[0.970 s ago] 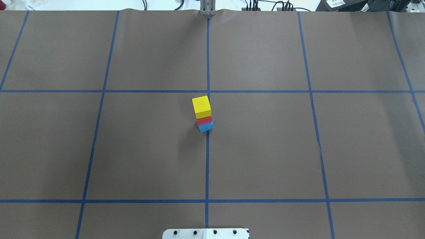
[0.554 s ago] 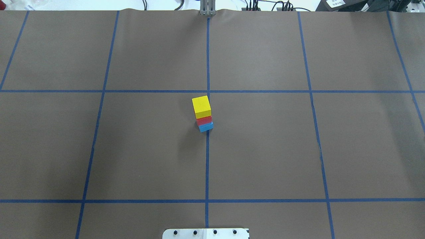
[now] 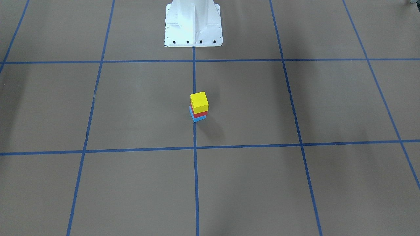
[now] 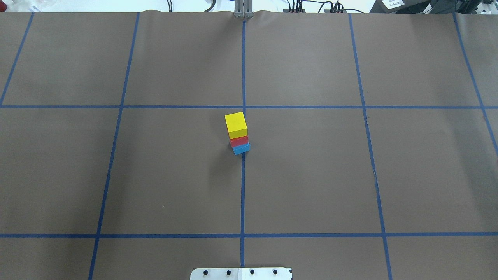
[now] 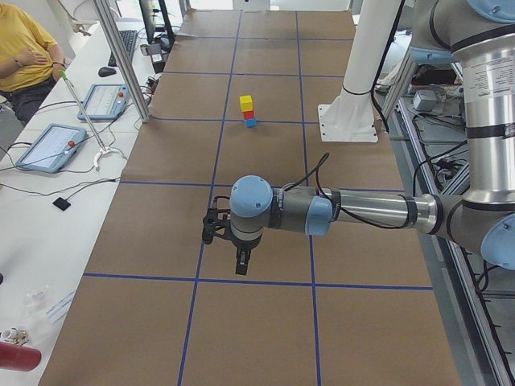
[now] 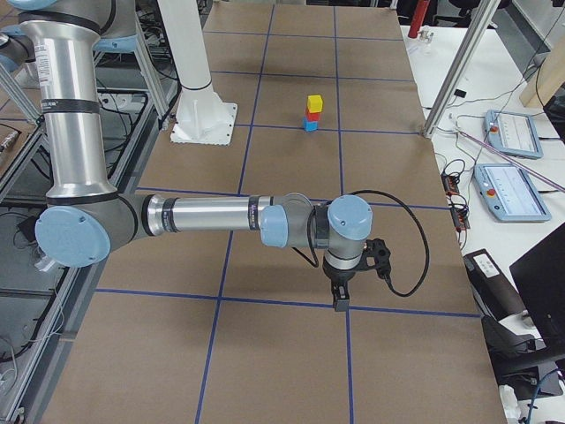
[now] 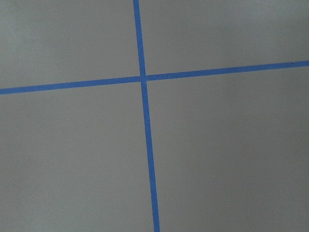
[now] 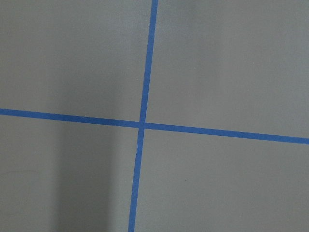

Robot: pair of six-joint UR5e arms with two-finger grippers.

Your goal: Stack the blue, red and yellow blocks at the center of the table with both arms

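The yellow block [image 4: 235, 123] sits on the red block [image 4: 239, 140], which sits on the blue block [image 4: 241, 148], as one stack beside the table's centre line. The stack also shows in the front-facing view [image 3: 199, 101]. My left gripper [image 5: 240, 265] shows only in the exterior left view, hanging low over the table far from the stack; I cannot tell if it is open or shut. My right gripper [image 6: 339, 300] shows only in the exterior right view, likewise far from the stack; I cannot tell its state. Both wrist views show only brown paper and blue tape.
The robot's white base [image 3: 193, 23] stands at the table's near edge. Blue tape lines [image 4: 242, 186] grid the brown paper. A person in a yellow shirt [image 5: 24, 48] sits by a side bench with tablets [image 5: 50, 146]. Metal posts [image 5: 121, 60] stand at the table's far edge.
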